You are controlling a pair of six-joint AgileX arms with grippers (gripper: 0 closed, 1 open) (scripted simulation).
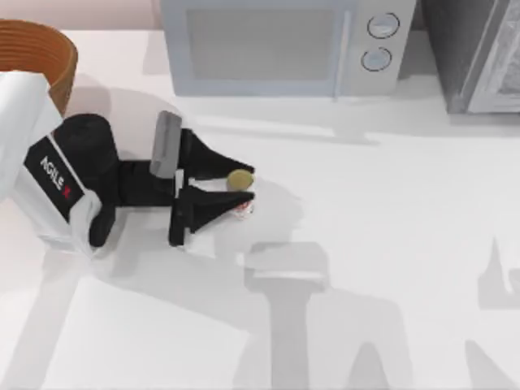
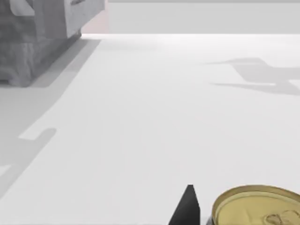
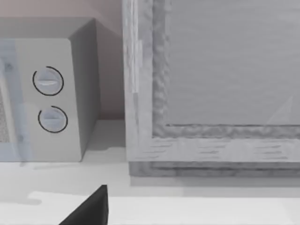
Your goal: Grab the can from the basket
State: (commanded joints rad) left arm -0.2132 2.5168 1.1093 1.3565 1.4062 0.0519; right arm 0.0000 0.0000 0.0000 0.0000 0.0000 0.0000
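Note:
The can (image 1: 239, 179), with a dull olive-yellow top and a whitish side touched with red, stands outside the basket, over the white table left of centre. My left gripper (image 1: 246, 184) reaches in from the left, one black finger on each side of the can, and is shut on it. In the left wrist view the can's top (image 2: 258, 206) lies close beside one black fingertip (image 2: 187, 206). The orange-brown wicker basket (image 1: 36, 50) stands at the table's far left corner, behind the left arm. A dark part of my right gripper (image 3: 89, 210) shows in the right wrist view, near the microwave and the grey cabinet.
A pale microwave (image 1: 284, 45) stands along the far edge at the middle, with two round knobs (image 3: 49, 99). A grey textured cabinet (image 1: 479, 53) occupies the far right corner. Open white tabletop (image 1: 366, 268) stretches right of and in front of the can.

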